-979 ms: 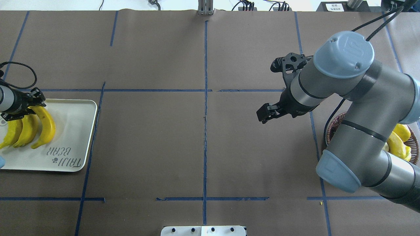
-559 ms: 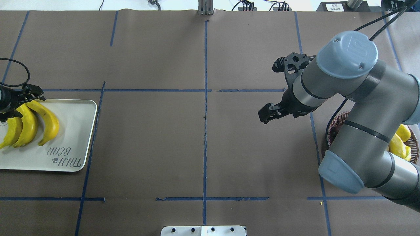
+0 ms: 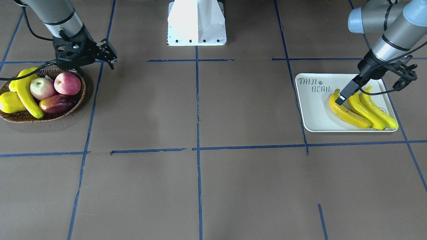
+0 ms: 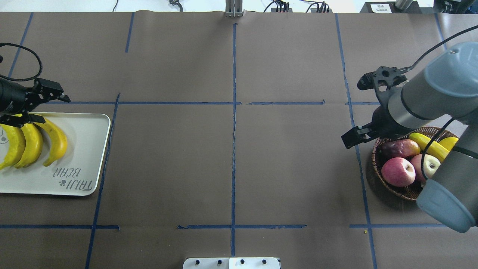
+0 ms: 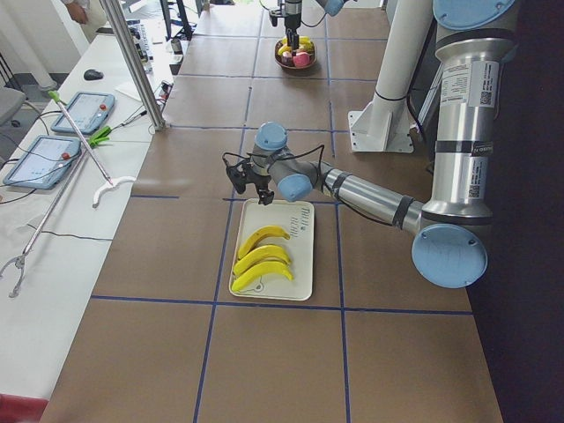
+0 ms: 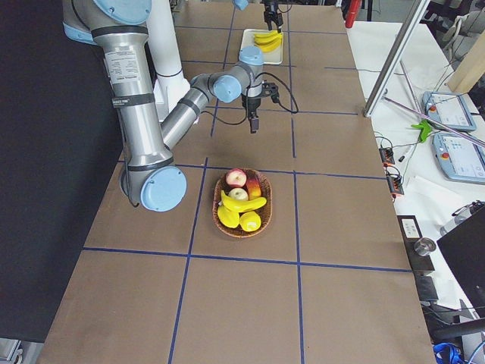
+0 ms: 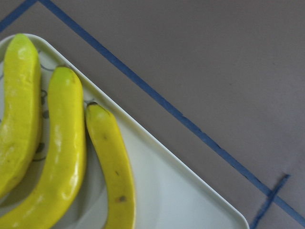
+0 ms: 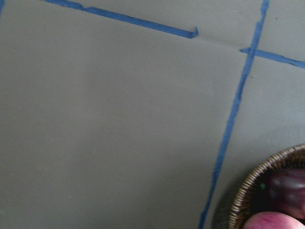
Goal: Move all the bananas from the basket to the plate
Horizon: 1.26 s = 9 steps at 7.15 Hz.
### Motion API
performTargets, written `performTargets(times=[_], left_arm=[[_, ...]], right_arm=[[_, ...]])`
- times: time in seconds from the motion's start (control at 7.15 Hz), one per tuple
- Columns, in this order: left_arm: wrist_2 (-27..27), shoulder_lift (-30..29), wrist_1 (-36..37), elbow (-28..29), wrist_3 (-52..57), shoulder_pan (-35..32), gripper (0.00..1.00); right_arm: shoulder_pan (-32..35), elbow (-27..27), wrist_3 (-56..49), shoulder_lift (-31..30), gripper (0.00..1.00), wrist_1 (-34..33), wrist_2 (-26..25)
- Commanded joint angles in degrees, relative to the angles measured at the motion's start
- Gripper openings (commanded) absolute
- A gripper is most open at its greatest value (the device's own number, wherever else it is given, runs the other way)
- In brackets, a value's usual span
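- Left pincer (image 4: 52, 109) is hovering spread and empty over the far edge of the plate (image 4: 82, 149), where three bananas (image 4: 33, 144) are lying side by side.
- Right pincer (image 4: 351, 113) is hanging spread and empty just left of the basket (image 4: 388, 186), which is holding the fourth banana (image 4: 429, 145).

Right arm (image 4: 422, 101): silver-grey tubes at the right of the overhead view, with thin black rings at the seams.
Joint caps (image 4: 444, 209): pale blue-grey and rounded; the upper right one carried a small screw.
Left arm (image 3: 392, 36): the same grey tube and blue-grey cap, upper right of the front-facing view.
Cables (image 4: 433, 53): thin and black, running off both wrists.
Camera bracket (image 4: 382, 78): black and angular.
Right gripper (image 4: 351, 139): matt black.
Left gripper (image 3: 342, 98): matt black, slim.
Base (image 3: 196, 23): white pedestal, top centre, with dark bolts along its lower edge.
Labels (image 5: 455, 84): white printed stickers on the upright grey segment, right of the left-side view.
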Motion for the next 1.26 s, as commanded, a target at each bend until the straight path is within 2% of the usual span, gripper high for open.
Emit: performTargets(times=[0.0,0.14,0.28,0.56,0.84,1.12], left_arm=[[-0.01,-1.27,-0.27,-1.79,-1.47,2.32,1.0],[0.25,-2.67,-0.27,-1.7,-4.88,3.8,1.0],[0.34,-3.03,-0.27,-1.79,-5.09,4.42,1.0],[0.34,-3.03,-0.27,-1.79,-5.09,4.78,1.0],[0.34,-3.12,-0.27,-1.79,-5.09,4.78,1.0],[1.13,-3.03,-0.18,-1.7,-5.09,4.87,1.0]], right_arm=[[5.8,2.48,-8.84,-9.37,1.0,0.61,3.58],[7.39,2.4,-11.58,-14.98,1.0,5.57,4.29],[7.75,0.75,-11.61,-20.52,1.0,14.93,4.38],[7.76,-5.83,-11.61,-26.26,1.0,26.67,3.86],[7.58,-11.21,-11.7,-26.64,0.99,29.0,-1.91],[7.67,-13.32,-11.87,-26.64,0.96,28.47,-3.17]])
